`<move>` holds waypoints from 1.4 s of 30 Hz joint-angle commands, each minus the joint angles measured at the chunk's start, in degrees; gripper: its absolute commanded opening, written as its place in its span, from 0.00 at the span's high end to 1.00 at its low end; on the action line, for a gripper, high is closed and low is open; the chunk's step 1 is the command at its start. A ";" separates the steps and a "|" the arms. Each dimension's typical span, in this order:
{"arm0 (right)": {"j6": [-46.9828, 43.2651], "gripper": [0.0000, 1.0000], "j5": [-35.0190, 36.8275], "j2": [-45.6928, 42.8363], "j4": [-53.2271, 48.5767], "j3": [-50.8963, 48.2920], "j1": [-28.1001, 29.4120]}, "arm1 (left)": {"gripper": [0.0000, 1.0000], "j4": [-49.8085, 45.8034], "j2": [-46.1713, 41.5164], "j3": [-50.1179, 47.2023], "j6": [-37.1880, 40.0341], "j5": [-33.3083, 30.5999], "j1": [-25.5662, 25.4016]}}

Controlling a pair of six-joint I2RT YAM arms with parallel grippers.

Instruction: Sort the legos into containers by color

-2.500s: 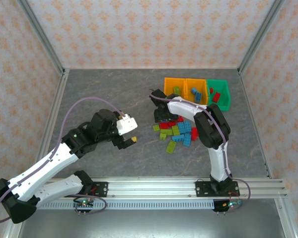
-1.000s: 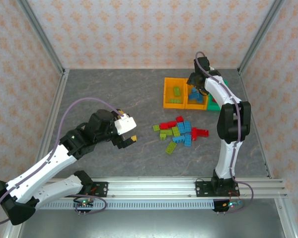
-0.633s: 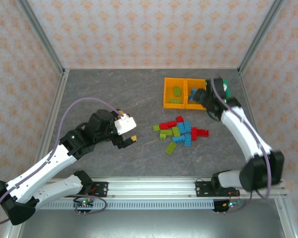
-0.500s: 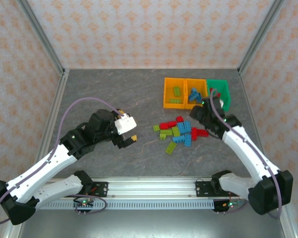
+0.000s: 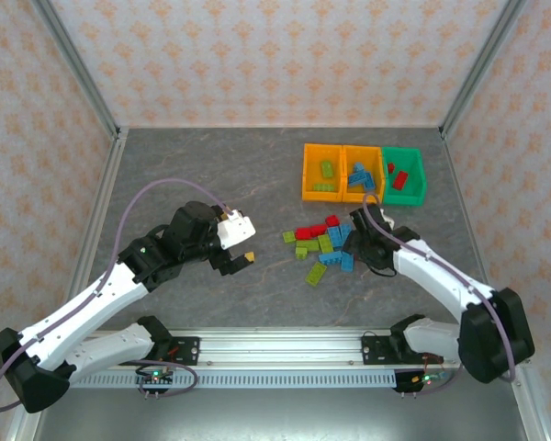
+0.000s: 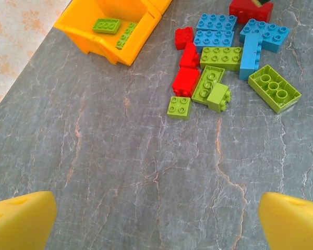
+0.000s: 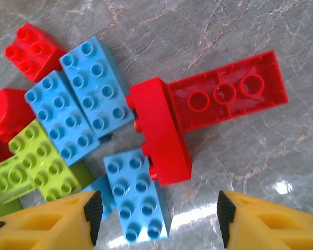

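Right hand (image 7: 159,213) wide over brick pile (image 5: 326,243), red brick (image 7: 159,133) right below it. Left hand (image 6: 156,221) wide too, I see it left of pile, above worktop (image 5: 211,175).

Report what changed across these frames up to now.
The right gripper left the lego pile, swung up over the bins, then came back down; it now hangs open over a red brick and a blue brick. The left gripper stayed open and nearly still; bins and pile kept their places.
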 commanded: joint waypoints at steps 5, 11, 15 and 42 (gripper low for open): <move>-1.09 0.45 -0.57 6.62 8.94 -2.30 -3.41 | 0.00 1.41 -1.31 -1.13 -0.88 -0.87 0.36; -1.58 0.55 -1.27 9.42 10.86 -3.01 -3.77 | 0.00 1.14 -0.82 -1.06 -0.89 -1.02 0.40; -2.34 0.62 -1.53 10.35 10.88 -3.50 -3.73 | 0.00 1.14 -0.74 -1.07 -0.84 -0.99 0.35; -16.66 0.79 1.29 14.53 7.03 28.60 -23.89 | 0.00 1.07 -0.99 -0.80 -1.32 -0.18 0.35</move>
